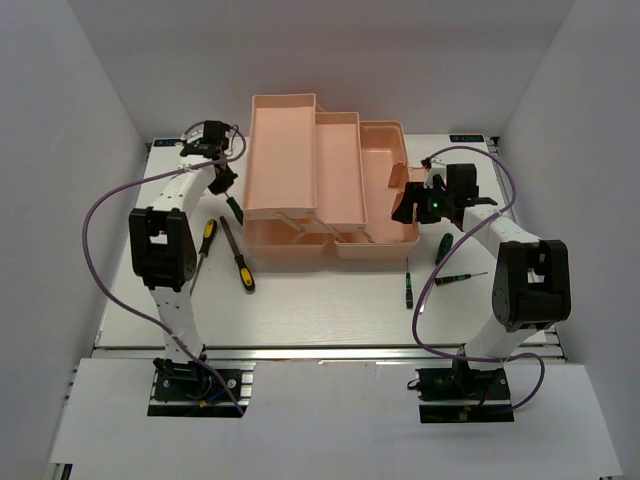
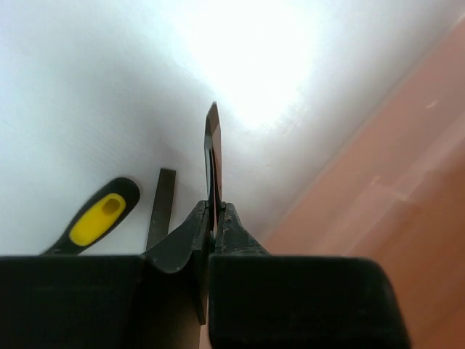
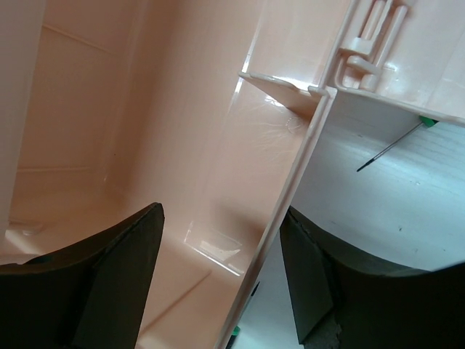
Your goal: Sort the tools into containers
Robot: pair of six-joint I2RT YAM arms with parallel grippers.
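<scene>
Closest to the left wrist camera, the left gripper (image 2: 214,211) has its fingers clenched on a slim dark screwdriver (image 2: 212,145), just beside the left wall of the salmon-pink toolbox (image 1: 300,150). A yellow-and-black screwdriver and a yellow-and-black file lie on the table (image 1: 320,310) near it. The right gripper (image 1: 410,205) hangs released, holding nothing, astride the toolbox's right compartment wall. A green-handled screwdriver (image 1: 443,245) and thin precision screwdrivers (image 1: 408,288) lie on the table at the right.

One salmon-pink toolbox (image 1: 283,150); two robot arms (image 1: 160,250) (image 1: 528,280); one yellow-handled screwdriver; one yellow-handled file; two green-handled screwdrivers (image 1: 233,208) (image 1: 442,246); two slim precision screwdrivers (image 1: 408,290) (image 1: 463,277).
</scene>
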